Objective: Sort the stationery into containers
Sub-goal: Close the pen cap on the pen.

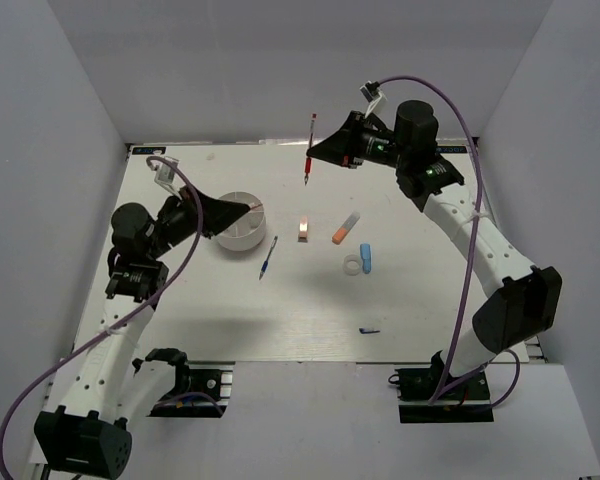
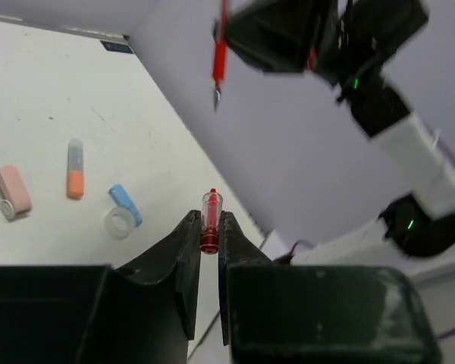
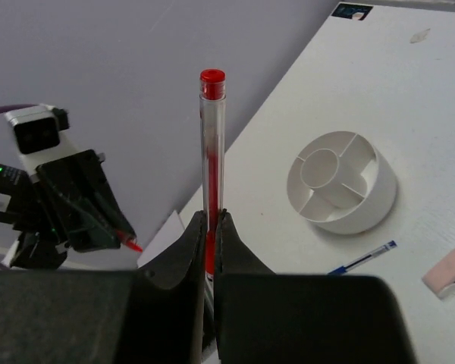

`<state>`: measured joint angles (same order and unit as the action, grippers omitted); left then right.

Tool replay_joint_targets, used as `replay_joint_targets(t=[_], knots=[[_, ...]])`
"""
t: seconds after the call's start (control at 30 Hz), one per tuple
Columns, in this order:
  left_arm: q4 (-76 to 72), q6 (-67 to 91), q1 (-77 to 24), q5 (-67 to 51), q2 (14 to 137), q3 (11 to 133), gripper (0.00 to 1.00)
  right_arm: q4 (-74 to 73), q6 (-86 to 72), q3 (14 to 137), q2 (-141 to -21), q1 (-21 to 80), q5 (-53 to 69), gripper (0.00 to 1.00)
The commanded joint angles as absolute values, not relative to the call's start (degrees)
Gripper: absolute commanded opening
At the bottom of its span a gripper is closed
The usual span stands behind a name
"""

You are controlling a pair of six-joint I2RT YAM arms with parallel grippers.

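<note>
Red pen (image 3: 211,152): clear plastic barrel, glossy; red plug at end. Small red cap (image 2: 210,218): translucent plastic, shiny. Tub (image 3: 358,216): white plastic, smooth, soft sheen. Left gripper (image 2: 207,231), right gripper (image 3: 211,226): black plastic, matt. Table (image 1: 280,330): white, matt, smooth, faint scuffs. Light-blue eraser (image 2: 126,203): dull, rubbery look. Cable (image 1: 420,79): purple sheath, slight gloss. Back wall (image 1: 300,70): matt grey.

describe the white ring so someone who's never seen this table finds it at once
Start at the round white tub on the table's left and go right, past the blue pen, to the cluster of small items. The white ring lies flat at its near edge, right beside the light-blue eraser. It is the only open circle; its neighbours are solid little blocks.
</note>
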<state>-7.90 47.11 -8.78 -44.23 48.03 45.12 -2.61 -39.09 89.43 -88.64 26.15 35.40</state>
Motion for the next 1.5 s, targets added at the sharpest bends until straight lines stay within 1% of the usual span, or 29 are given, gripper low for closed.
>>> replay_joint_targets(t=[0.0, 0.07, 0.1, 0.13, 0.27, 0.37, 0.47, 0.5, 0.57, 0.67, 0.8, 1.0, 1.13, 1.2, 1.23, 1.33, 1.47], knots=[[-7.3, 60.54, -7.12, -36.14, 49.22, 49.3, 0.0, 10.88, -48.33, 88.94, -87.71, 25.23, 39.11, 0.0], [-8.6, 61.7, -7.12, -35.16, 49.48, 50.45, 0.0, 12.12, -51.05, 90.78, -89.02, 24.87, 39.81, 0.0], [-14.53, 61.09, -7.12, -36.64, 49.22, 49.93, 0.0, 13.09, -51.59, 91.57, -89.47, 24.35, 40.25, 0.0], [-17.29, 58.56, -7.12, -38.04, 48.7, 49.31, 0.0, 13.27, -52.03, 93.24, -90.52, 24.26, 40.43, 0.0], [-28.97, 51.78, -7.82, -46.38, 46.15, 40.46, 0.0, 12.83, -55.27, 96.76, -92.19, 24.78, 39.82, 0.0], [-30.23, 52.64, -7.82, -46.94, 46.23, 38.07, 0.0, 12.83, -57.82, 98.61, -93.42, 25.92, 37.89, 0.0], [-29.81, 60.8, -7.29, -42.64, 47.81, 37.88, 0.0, 13.01, -59.32, 103.96, -96.14, 26.63, 36.13, 0.0], [-29.62, 65.69, -6.69, -39.84, 48.33, 38.23, 0.0, 13.09, -59.5, 105.71, -97.89, 26.8, 35.78, 0.0], [-30.58, 73.25, -5.71, -38.15, 50.35, 39.8, 0.0, 12.04, -59.76, 110.9, -99.57, 26.98, 33.76, 0.0], [-33.56, 78.29, -4.31, -35.43, 53.77, 41.83, 0.0, 14.67, -60.91, 114.33, -102.38, 26.63, 33.66, 0.0], [-40.41, 85.85, -3.08, -34.02, 57.74, 43.16, 0.0, 16.26, -61.43, 116.19, -105.9, 26.63, 34.19, 0.0], [-49.12, 93.16, -4.13, -33.58, 60.82, 39.3, 0.0, 21.88, -62.4, 116.55, -107.66, 27.51, 36.47, 0.0], [-61.58, 93.43, -4.13, -33.84, 61.61, 37.62, 0.0, 22.76, -64.41, 116.19, -107.93, 28.04, 36.74, 0.0], [-64.5, 90.28, -4.13, -34.54, 61.79, 37.97, 0.0, 22.42, -66.0, 116.8, -108.02, 28.56, 36.39, 0.0], [-66.25, 85.91, -4.13, -34.72, 61.61, 39.01, 0.0, 21.8, -67.05, 117.42, -108.28, 28.83, 35.6, 0.0], [-63.66, 78.42, -4.13, -33.49, 60.39, 40.69, 0.0, 17.68, -69.25, 121.62, -109.24, 29.71, 32.97, 0.0], [-57.57, 74.81, -3.43, -29.54, 59.15, 40.43, 0.0, 13.1, -73.11, 126.64, -111.79, 31.2, 30.06, 0.0]])
